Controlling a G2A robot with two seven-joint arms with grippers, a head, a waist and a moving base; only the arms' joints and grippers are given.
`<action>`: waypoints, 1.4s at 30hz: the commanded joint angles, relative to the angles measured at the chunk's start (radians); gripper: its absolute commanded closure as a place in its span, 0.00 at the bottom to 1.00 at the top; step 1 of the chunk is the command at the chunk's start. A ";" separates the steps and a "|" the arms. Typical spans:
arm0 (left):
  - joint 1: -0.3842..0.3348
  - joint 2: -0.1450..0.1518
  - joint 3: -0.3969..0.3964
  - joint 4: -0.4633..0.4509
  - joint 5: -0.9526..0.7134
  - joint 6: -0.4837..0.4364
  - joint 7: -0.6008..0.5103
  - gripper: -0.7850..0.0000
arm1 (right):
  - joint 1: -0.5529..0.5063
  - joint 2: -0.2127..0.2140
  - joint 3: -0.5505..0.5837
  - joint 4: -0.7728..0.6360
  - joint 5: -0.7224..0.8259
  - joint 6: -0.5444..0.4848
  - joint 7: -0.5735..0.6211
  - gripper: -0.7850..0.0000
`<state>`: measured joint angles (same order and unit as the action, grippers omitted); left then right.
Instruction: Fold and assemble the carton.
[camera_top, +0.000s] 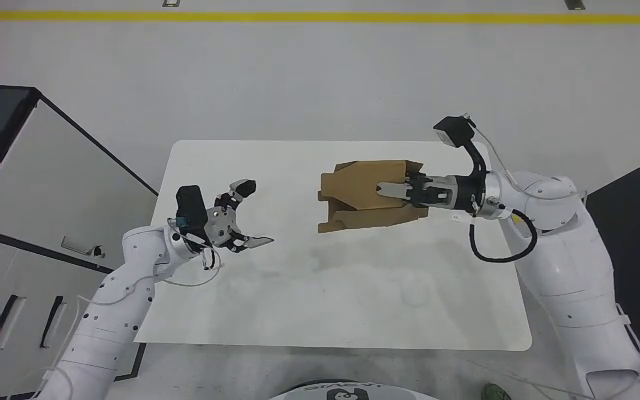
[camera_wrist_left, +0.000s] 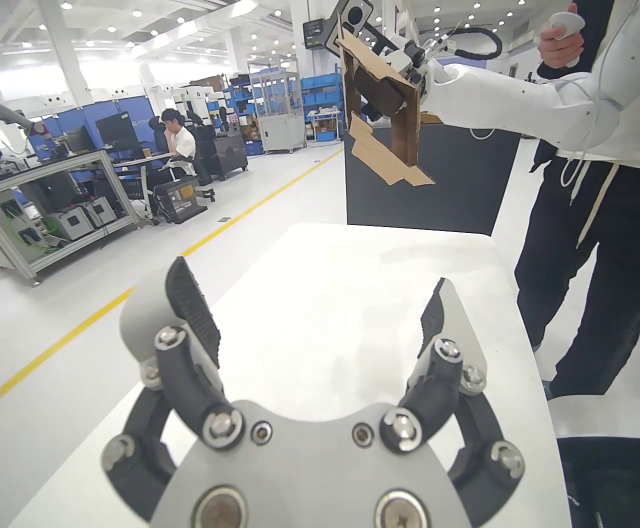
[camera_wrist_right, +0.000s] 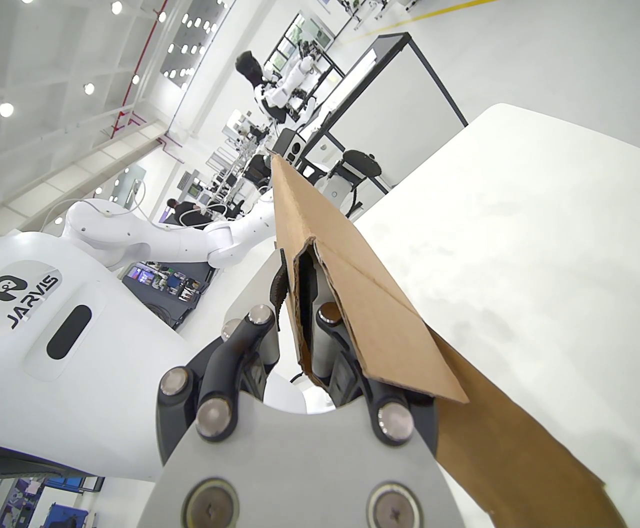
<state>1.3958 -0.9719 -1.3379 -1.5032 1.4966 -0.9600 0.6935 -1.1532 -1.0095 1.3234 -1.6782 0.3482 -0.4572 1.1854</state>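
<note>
Okay so, looking at a brown carton held up off the white table, over its far right part and closer to the far edge than the near one. Pinched by the right gripper, jaws closed narrow on a doubled-over strip of cardboard wall, reaching in from the right edge side. Popped open into a rectangular sleeve rather than lying flat. Long axis running roughly left to right, parallel to the far edge and in line with the right forearm, open mouth aimed at the left edge. Seen almost dead-on from the left wrist as an upright frame, slightly tilted, loose flaps drooping off its lower side. Pretty dark inside, so far end impossible to make out. From the right wrist, only edge-on: one long panel shooting away from the camera, another cut off at the corner of the shot, cardboard covering most of one finger. Height above the table hard to judge from the top view. Meanwhile the left gripper hovering over the table's left part near the left edge, well apart from the carton, jaws spread wide, pointed across the table toward that open end.
</note>
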 joint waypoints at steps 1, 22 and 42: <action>0.000 0.000 0.000 0.000 0.000 0.000 0.000 0.00 | 0.000 0.000 0.000 0.000 0.000 0.000 0.000 1.00; 0.006 -0.001 0.012 -0.051 -0.061 -0.015 -0.065 0.00 | -0.015 -0.004 -0.048 0.002 0.069 0.030 0.010 1.00; 0.065 0.005 -0.020 -0.125 -0.078 0.048 -0.136 0.00 | 0.004 -0.014 -0.105 0.009 0.054 0.097 -0.076 1.00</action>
<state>1.4615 -0.9671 -1.3575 -1.6280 1.4178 -0.9135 0.5578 -1.1487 -1.0234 1.2174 -1.6683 0.4026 -0.3597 1.1086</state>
